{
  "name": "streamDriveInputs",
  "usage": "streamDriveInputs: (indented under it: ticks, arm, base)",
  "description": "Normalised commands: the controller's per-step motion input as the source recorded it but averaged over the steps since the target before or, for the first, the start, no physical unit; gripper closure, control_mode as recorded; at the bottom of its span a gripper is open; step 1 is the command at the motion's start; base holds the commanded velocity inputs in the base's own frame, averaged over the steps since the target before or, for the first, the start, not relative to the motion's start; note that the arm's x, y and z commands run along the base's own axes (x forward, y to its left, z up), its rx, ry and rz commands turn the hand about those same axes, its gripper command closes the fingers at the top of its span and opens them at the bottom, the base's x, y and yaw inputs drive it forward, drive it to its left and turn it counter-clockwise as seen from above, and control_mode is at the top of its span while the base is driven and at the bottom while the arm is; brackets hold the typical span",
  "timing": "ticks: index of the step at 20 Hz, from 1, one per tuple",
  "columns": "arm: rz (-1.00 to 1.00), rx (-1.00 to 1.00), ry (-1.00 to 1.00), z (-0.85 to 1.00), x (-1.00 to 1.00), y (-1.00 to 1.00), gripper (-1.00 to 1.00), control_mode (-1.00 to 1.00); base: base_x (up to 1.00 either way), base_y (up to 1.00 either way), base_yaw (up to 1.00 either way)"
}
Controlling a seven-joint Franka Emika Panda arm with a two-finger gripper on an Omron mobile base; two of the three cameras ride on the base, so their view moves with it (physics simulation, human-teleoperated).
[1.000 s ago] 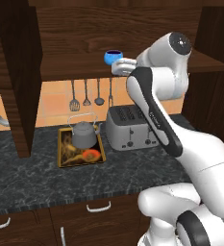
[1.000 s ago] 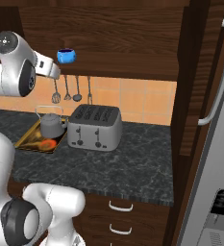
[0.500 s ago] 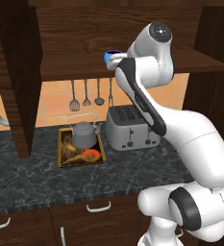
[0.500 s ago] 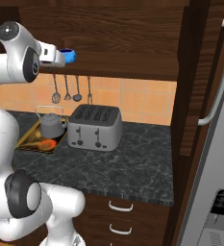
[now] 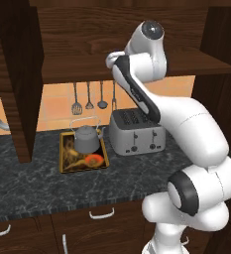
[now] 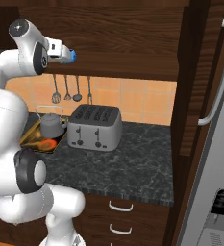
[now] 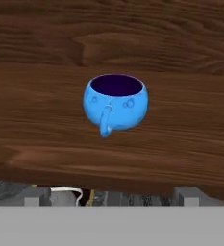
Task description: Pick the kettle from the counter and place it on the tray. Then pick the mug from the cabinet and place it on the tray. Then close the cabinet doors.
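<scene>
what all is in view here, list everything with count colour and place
kettle: 1, grey metal, standing on the tray
tray: 1, gold-yellow rim, on the counter left of the toaster
mug: 1, bright blue, upright on the cabinet shelf, handle toward the hand camera
toaster: 1, silver, on the counter
counter: 1, dark marbled stone
hanging utensils: 4, dark, on the tiled wall
cabinet doors: dark brown, standing open
drawers: dark wood, silver pulls
gripper: 1, open, facing the mug, apart from it
</scene>
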Motion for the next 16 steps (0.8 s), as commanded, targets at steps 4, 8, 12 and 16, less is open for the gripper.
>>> streamDriveInputs:
  ticks: [4, 8, 12, 16]
  arm:
    - [-0.05, 0.0, 0.0, 0.0, 0.55, 0.0, -1.0, -1.0]
    - [-0.14, 0.0, 0.02, -0.02, 0.4, 0.13, -1.0, -1.0]
    - [-0.18, 0.0, 0.02, -0.07, 0.42, 0.2, -1.0, -1.0]
    - [-0.12, 0.0, 0.0, -0.01, 0.39, 0.19, -1.0, -1.0]
  base:
    - [0.0, 0.0, 0.0]
    - [0.0, 0.0, 0.0]
    - [0.0, 0.0, 0.0]
    - [0.0, 0.0, 0.0]
